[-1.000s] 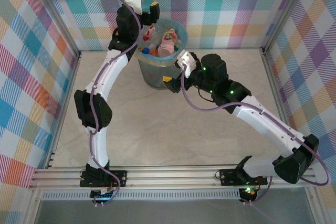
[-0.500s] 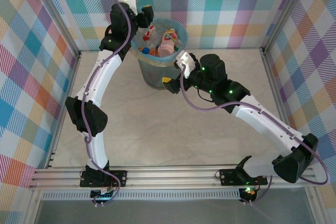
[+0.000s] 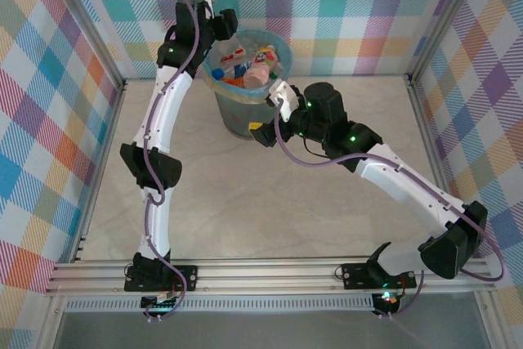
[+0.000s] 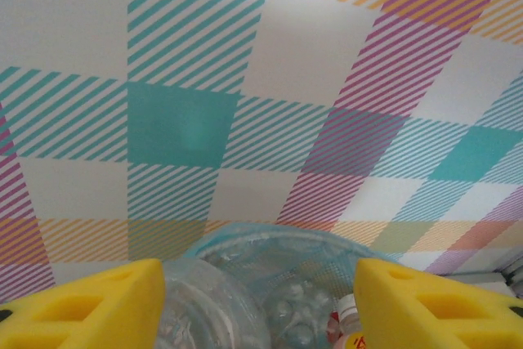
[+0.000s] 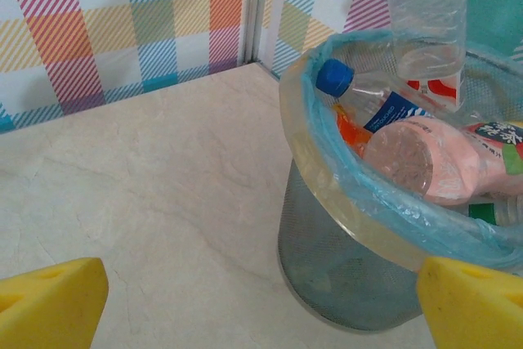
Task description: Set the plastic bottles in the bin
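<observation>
The bin (image 3: 235, 112) stands on the desk (image 3: 245, 202), its blue bag (image 5: 372, 194) folded over the rim. The bottles are inside it. A pink bottle (image 5: 441, 157) lies on top near the middle. A clear bottle with a blue cap (image 5: 333, 78) leans against the inside of the rim, and something orange (image 5: 351, 132) shows just under it. At the far side of the bin a clear bottle with a red label (image 5: 426, 30) stands upright, rising above the rim. Its top is cut off, so I cannot tell whether anything holds it.

The left gripper (image 3: 228, 25) hangs over the bin's far left rim with its yellow fingers (image 4: 82, 304) apart. Another clear bottle (image 4: 204, 312) sits just beside one finger, but nothing is clamped between the two. The checked wall (image 4: 245, 79) behind the bin fills the background.

The right gripper (image 3: 262, 130) hovers well above the desk at the bin's near side, just beside the mesh wall. Its fingers are spread wide and hold nothing — bare desk and the bin's side show between them.
</observation>
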`<state>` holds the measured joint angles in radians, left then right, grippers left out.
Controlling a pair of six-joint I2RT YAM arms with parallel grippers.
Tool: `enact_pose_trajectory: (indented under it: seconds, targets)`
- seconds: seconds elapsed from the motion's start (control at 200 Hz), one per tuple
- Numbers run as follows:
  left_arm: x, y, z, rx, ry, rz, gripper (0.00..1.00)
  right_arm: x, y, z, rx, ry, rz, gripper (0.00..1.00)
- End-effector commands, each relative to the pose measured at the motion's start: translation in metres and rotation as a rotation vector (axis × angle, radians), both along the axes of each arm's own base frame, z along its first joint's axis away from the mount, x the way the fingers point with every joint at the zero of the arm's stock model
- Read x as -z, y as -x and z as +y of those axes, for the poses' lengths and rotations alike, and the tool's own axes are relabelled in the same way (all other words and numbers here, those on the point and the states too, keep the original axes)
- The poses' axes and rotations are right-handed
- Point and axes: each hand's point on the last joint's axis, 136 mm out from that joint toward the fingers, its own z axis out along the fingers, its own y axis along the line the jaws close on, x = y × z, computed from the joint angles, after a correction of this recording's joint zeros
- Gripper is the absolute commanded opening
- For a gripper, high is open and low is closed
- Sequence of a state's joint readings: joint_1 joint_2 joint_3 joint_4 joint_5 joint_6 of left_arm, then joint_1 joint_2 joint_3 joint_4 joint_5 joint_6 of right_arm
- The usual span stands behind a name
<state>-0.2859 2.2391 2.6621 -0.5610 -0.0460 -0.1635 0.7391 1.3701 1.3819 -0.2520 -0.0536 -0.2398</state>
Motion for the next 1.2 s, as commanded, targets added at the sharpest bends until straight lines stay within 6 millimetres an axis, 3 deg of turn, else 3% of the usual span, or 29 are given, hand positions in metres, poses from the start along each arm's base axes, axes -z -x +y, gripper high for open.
enact_pose_trajectory:
  seconds: [0.0,0.29,0.755,1.05,1.135,1.195]
  targets:
    - [0.022,-0.001,-0.003,0.020,0.009,0.077,0.62,-0.012,0.000,0.001,-0.005,-0.035,0.008,0.97]
    - [0.074,-0.017,-0.016,0.055,0.012,0.180,0.54,-0.007,0.000,0.001,-0.004,-0.018,0.030,0.97]
    - [0.146,-0.023,-0.031,0.090,-0.016,0.340,0.55,0.005,-0.005,0.009,-0.014,0.004,0.070,0.97]
    - [0.151,-0.021,-0.040,0.115,-0.014,0.351,0.57,0.004,-0.005,0.009,-0.012,0.007,0.073,0.97]
    - [0.132,-0.018,-0.041,0.124,0.006,0.315,0.61,0.002,-0.005,0.009,-0.015,0.006,0.075,0.97]
    - [0.106,-0.015,-0.039,0.122,0.024,0.263,0.68,-0.002,-0.003,0.009,-0.016,-0.001,0.074,0.97]
